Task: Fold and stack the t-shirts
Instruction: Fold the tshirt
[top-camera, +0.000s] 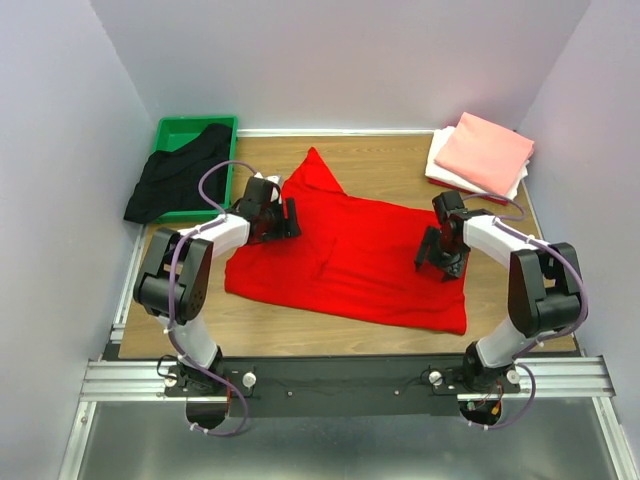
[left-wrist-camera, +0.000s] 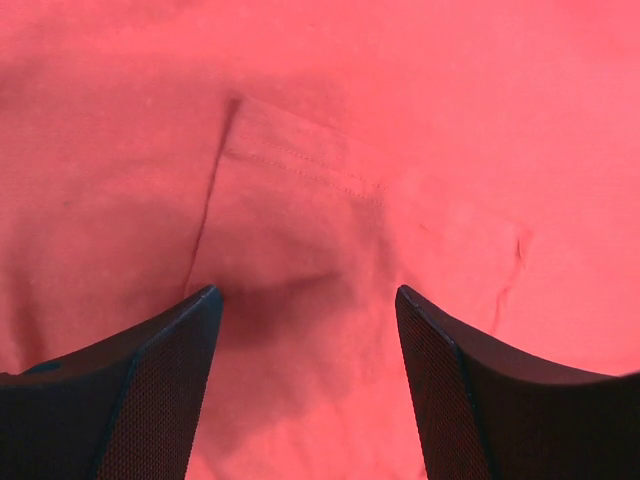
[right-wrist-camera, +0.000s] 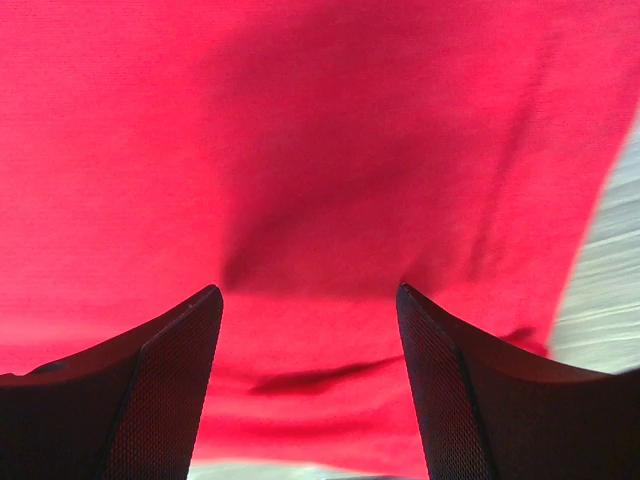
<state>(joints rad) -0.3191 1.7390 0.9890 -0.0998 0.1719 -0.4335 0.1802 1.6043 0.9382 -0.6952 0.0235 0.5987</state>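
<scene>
A bright red t-shirt (top-camera: 350, 255) lies spread over the middle of the wooden table, one corner pointing toward the back. My left gripper (top-camera: 291, 218) hovers over its left side, jaws open, with only red cloth (left-wrist-camera: 310, 200) and a stitched hem between the fingers (left-wrist-camera: 170, 390). Over the shirt's right side my right gripper (top-camera: 437, 263) also stands open, red cloth (right-wrist-camera: 300, 150) below it and nothing gripped. A black t-shirt (top-camera: 178, 180) hangs out of the green bin. Folded salmon-pink (top-camera: 485, 152) and white (top-camera: 440, 165) shirts are stacked at the back right.
The green bin (top-camera: 190, 130) sits at the back left corner of the table. Pale walls close in on three sides. Bare wood (top-camera: 380, 160) shows behind the red shirt. A strip of table (right-wrist-camera: 610, 270) shows at the right wrist view's edge.
</scene>
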